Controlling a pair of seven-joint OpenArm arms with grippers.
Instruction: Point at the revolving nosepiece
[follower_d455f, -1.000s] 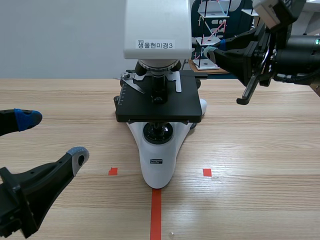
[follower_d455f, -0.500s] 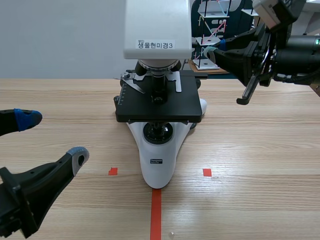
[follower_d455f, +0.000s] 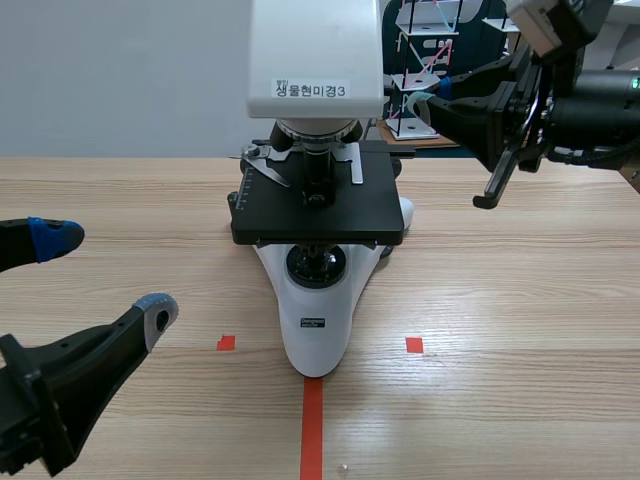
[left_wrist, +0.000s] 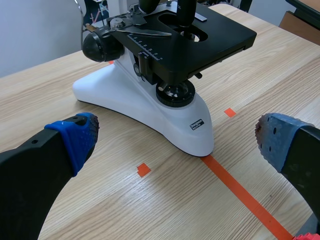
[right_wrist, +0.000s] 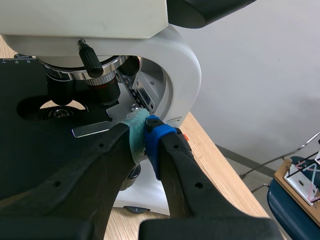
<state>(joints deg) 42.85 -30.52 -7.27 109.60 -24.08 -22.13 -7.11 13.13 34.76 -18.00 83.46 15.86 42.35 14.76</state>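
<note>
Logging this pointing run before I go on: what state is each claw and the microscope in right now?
Microscope: upright on the table.
Revolving nosepiece: one objective points down at the stage.
Left claw: open, empty, low over the table.
Right claw: shut on nothing, raised, tips beside the microscope.

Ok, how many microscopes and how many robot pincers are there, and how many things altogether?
White and black microscope: 1
Black robot pincers with dotted pads: 2 (left pincer, open; right pincer, shut)
Total: 3
</note>
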